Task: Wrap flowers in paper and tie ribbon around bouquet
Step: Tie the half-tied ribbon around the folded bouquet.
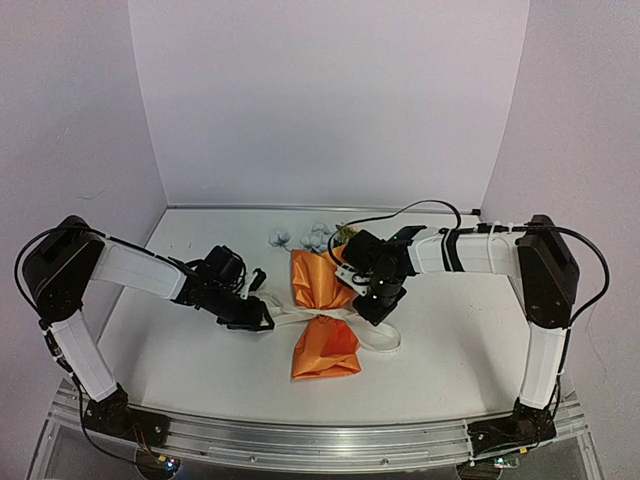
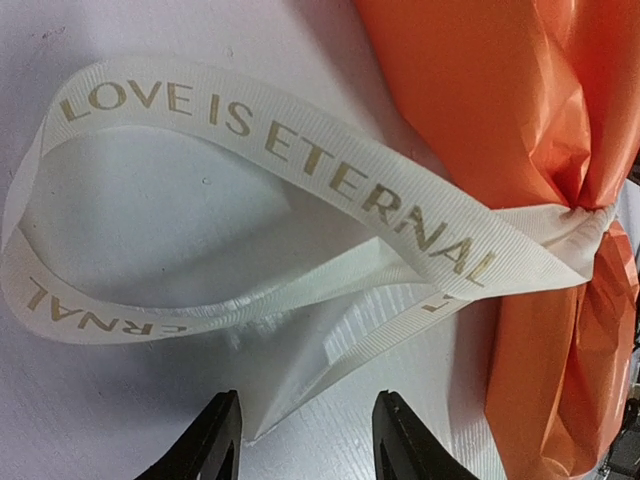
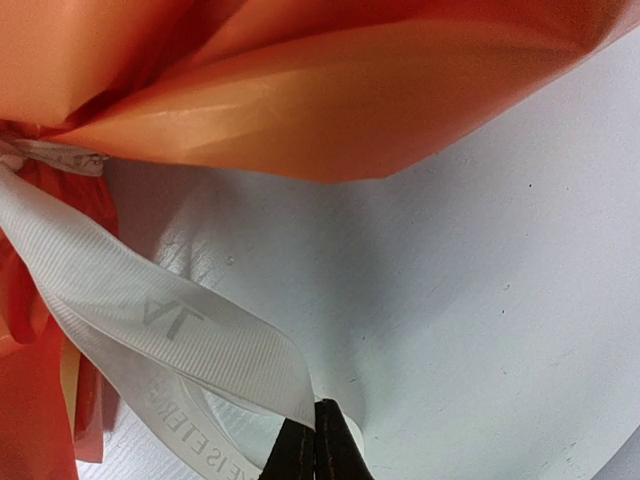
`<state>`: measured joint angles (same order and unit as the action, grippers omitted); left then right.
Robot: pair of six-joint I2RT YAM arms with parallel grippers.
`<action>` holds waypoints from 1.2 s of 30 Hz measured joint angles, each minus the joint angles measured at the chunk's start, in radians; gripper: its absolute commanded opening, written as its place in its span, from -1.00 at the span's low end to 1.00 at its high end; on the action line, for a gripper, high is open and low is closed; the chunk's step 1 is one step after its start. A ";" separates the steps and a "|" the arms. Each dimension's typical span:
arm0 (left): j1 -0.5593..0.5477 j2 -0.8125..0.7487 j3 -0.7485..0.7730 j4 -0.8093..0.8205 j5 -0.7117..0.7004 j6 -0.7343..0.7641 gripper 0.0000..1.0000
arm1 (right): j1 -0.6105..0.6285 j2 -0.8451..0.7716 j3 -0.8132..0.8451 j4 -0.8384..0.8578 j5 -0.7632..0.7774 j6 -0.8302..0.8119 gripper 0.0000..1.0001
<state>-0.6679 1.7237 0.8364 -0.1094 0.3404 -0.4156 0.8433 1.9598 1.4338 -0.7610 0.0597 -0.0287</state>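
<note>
The bouquet (image 1: 325, 345) lies mid-frame on the bench (image 1: 460, 350), with the flowers (image 1: 300, 238) barely showing above it. The left jaws are released. The right jaws, cut off at the bottom edge, are clenched on the ribbon (image 3: 150, 320).

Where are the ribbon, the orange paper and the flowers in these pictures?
ribbon (image 2: 300, 150): left wrist view, on the lettered loop.
orange paper (image 1: 325, 348): top external view, its lower flared end.
flowers (image 1: 320, 233): top external view, pale blooms at the far end.

The left arm (image 1: 130, 270) and right arm (image 1: 480, 250) are being shown in white shells with bulky black joints, black cables (image 1: 420, 208) being looped alongside; the left pincer (image 2: 305, 450) and right pincer (image 3: 315, 445) are being seen black.
</note>
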 measured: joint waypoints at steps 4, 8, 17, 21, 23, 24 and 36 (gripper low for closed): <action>-0.003 0.000 0.000 0.007 -0.015 0.009 -0.35 | 0.000 0.000 0.000 0.002 0.002 0.005 -1.00; -0.007 0.000 0.000 0.007 -0.023 0.028 -0.76 | 0.000 -0.001 0.000 0.004 0.004 0.009 -1.00; -0.010 0.000 0.000 0.006 -0.024 0.021 -1.00 | -0.010 -0.020 0.000 0.004 -0.001 0.067 -1.00; -0.010 0.000 0.000 0.005 -0.025 0.017 -1.00 | -0.027 -0.024 -0.002 0.006 -0.010 0.099 -1.00; -0.011 0.000 0.000 0.005 -0.028 0.015 -1.00 | -0.041 -0.026 -0.008 0.009 -0.018 0.121 -1.00; -0.011 0.000 0.000 0.005 -0.029 0.015 -1.00 | -0.049 -0.027 -0.013 0.010 -0.022 0.133 -1.00; -0.012 0.000 0.000 -0.021 -0.030 0.015 -0.95 | -0.123 -0.057 -0.093 0.038 -0.057 0.255 -1.00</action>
<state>-0.6800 1.7241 0.8368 -0.1307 0.3106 -0.4011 0.7203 1.9032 1.3404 -0.7229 0.0023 0.2264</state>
